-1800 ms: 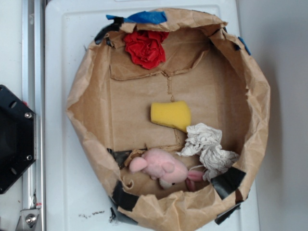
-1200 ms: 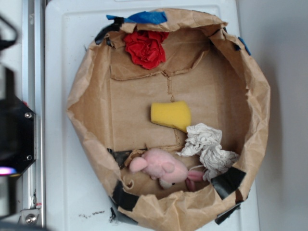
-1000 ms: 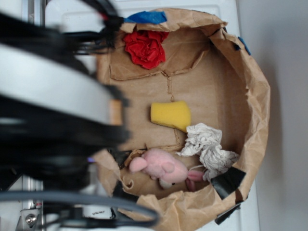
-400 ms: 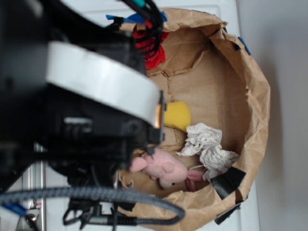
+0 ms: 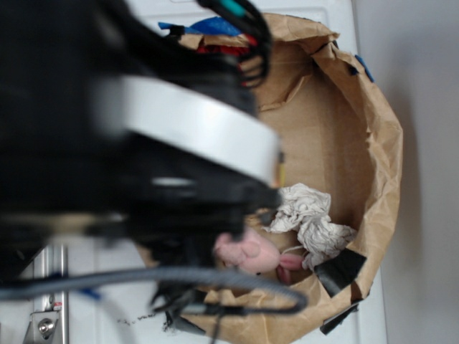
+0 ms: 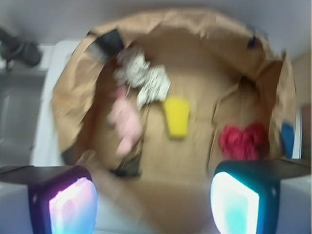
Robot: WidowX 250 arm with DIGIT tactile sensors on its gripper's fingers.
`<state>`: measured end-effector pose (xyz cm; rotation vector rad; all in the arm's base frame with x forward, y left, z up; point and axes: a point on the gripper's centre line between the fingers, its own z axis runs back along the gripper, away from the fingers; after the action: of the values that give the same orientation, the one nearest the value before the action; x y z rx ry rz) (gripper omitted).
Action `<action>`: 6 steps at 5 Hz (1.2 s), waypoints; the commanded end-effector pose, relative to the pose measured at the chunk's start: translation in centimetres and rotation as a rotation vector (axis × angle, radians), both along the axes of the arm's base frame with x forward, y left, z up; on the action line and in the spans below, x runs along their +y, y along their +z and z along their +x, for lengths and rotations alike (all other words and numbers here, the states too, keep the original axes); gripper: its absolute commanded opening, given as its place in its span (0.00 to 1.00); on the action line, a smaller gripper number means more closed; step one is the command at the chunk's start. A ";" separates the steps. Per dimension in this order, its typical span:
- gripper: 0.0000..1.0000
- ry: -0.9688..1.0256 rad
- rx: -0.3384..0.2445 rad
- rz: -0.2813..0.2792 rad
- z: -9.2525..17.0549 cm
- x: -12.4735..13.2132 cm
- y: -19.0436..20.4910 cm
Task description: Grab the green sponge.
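In the wrist view the green sponge (image 6: 176,117), really a yellow foam block, lies on the brown paper floor in the middle of the bag, ahead of my gripper (image 6: 153,204). The gripper is open and high above the near rim. Its two lit pads (image 6: 73,207) stand far apart with nothing between them. In the exterior view my blurred black arm (image 5: 143,165) covers the left half of the bag and hides the sponge.
The brown paper bag (image 5: 387,143) has crumpled raised walls (image 6: 195,19) all round. Inside are a pink plush toy (image 5: 247,251) (image 6: 124,124), a white paper wad (image 5: 308,215) (image 6: 144,78) and a red cloth (image 6: 243,141).
The arm has swung in from the left over the bag and moved farther right, and now covers the sponge in the exterior view. The objects in the bag have not moved.
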<state>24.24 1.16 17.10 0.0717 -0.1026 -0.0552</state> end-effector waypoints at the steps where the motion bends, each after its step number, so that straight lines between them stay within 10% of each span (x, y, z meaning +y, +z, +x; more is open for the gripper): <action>1: 1.00 -0.031 -0.057 0.059 2.1 2.2 -4.1; 4: 1.00 -0.168 0.014 -0.015 2.8 2.7 -12.2; 5: 0.63 -0.178 0.039 -0.018 2.3 2.4 -13.8; 6: 0.00 -0.170 0.030 -0.013 2.2 2.5 -13.9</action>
<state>26.28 3.48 2.89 0.0405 -0.0603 -0.2312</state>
